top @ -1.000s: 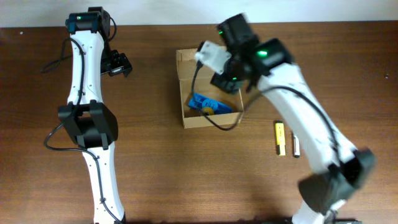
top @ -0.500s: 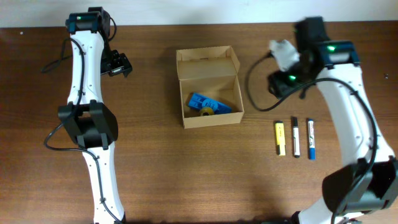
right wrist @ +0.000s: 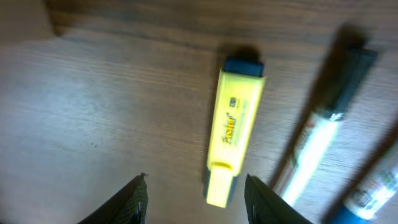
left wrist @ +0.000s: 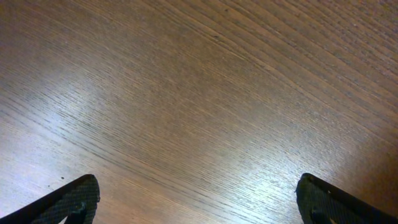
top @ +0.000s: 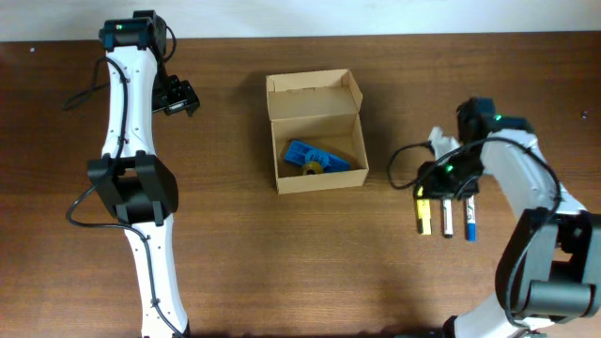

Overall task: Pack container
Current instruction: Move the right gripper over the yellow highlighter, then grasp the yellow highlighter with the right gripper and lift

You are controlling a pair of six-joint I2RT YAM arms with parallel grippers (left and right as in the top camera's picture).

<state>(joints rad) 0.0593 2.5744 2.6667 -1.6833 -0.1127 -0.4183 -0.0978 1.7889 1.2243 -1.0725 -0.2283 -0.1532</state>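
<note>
Box (top: 329, 131) stood open on the table (top: 282, 263), its lid flap (top: 313, 94) folded back on the far side. Inside, toward the near wall, lay a flat blue plastic piece (top: 313, 155). A small yellowish object (top: 310, 169) was touching it; I could not make out what it was.

Right of the box and well apart from it, three pens lay in a row, parallel and just beside one another. The highlighter (right wrist: 233, 130), yellow with a dark cap, was nearest the box. Next came the white marker (right wrist: 320, 140), and the blue marker (top: 470, 221) was farthest from the box.

My right gripper (right wrist: 196, 199) hung over that row, right of the box. Its jaws were partly spread, one finger on each side of the highlighter's capped end. A gap showed on both sides, so nothing was gripped.

My left gripper (top: 178, 97) was left of the box, well apart, about level with the lid flap. Its jaws were spread wide with only bare wood between the fingertips (left wrist: 68, 199), and it held nothing.
</note>
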